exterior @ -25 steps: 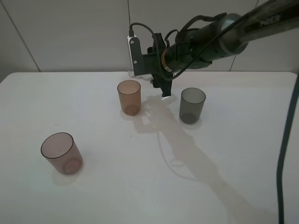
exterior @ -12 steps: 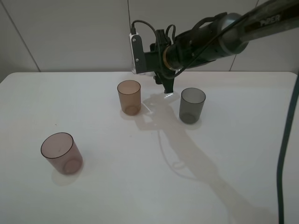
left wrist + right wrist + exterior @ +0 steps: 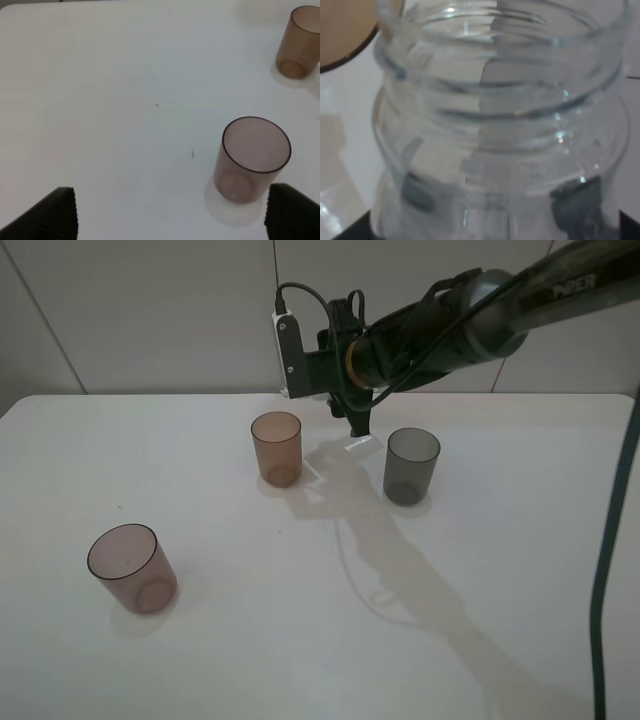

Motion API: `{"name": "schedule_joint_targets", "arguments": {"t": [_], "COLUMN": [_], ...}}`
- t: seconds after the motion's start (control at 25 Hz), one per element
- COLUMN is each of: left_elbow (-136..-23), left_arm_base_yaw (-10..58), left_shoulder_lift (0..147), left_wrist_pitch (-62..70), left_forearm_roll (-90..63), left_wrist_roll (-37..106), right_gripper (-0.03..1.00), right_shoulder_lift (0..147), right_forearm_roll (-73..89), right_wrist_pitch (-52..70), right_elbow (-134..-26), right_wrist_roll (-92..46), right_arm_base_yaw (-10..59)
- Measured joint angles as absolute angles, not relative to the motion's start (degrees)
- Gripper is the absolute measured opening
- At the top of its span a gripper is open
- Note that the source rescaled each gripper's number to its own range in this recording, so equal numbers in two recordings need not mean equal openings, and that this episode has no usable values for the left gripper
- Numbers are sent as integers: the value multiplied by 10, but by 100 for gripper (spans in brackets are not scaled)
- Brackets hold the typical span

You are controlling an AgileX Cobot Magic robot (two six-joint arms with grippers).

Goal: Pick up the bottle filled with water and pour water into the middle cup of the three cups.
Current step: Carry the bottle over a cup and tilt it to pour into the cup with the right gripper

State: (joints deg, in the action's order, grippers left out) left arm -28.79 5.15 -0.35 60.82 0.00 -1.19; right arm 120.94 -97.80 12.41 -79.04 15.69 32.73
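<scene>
A clear plastic bottle point(image 3: 495, 135) with a wide threaded neck and no cap fills the right wrist view, and my right gripper point(image 3: 492, 212) is shut on its body; dark pads point(image 3: 415, 192) show through the plastic. In the high view the right gripper point(image 3: 357, 425) hangs above the table between the amber middle cup point(image 3: 276, 447) and the smoky grey cup point(image 3: 411, 465); the bottle itself is hard to make out there. The amber cup's rim point(image 3: 342, 35) lies just beside the bottle's mouth. The mauve cup point(image 3: 131, 567) stands at the front left. My left gripper point(image 3: 175, 217) is open near the mauve cup point(image 3: 254, 159).
The white table point(image 3: 300, 640) stretches wide around the three upright cups. A grey wall point(image 3: 150, 310) rises behind its far edge. The right arm point(image 3: 480, 310) crosses from the upper right, and a black cable point(image 3: 610, 540) hangs along the right side.
The right wrist has rolled a little and lifted slightly, its fingertips drifting toward the grey cup. The cups have not moved.
</scene>
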Motion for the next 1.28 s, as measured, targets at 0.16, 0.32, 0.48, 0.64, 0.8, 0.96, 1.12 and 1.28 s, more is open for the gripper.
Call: {"name": "schedule_joint_targets", "arguments": {"t": [0.16, 0.32, 0.48, 0.64, 0.8, 0.96, 1.12, 1.28], "left_elbow": [-288, -288, -288, -288, -288, -288, -288, -288], "left_arm_base_yaw": [52, 52, 52, 52, 52, 52, 52, 52], "left_shoulder_lift": [-3, -3, -3, -3, -3, -3, -3, -3], "left_wrist_pitch": [608, 608, 608, 608, 608, 608, 608, 608], "left_forearm_roll": [0, 0, 0, 0, 0, 0, 0, 0], "left_wrist_roll": [-12, -12, -12, -12, -12, -12, -12, -12], "right_gripper": [4, 4, 4, 4, 4, 4, 4, 4], "right_shoulder_lift": [1216, 1216, 1216, 1216, 1216, 1216, 1216, 1216], "right_forearm_roll": [-984, -991, -991, -992, -993, -993, -993, -993], "right_wrist_pitch": [129, 132, 143, 144, 149, 149, 151, 150], "right_elbow": [-790, -791, -791, -789, -771, -768, -768, -768], "right_wrist_roll": [157, 157, 157, 157, 156, 143, 133, 89], "right_arm_base_yaw": [334, 344, 352, 353, 353, 353, 357, 362]}}
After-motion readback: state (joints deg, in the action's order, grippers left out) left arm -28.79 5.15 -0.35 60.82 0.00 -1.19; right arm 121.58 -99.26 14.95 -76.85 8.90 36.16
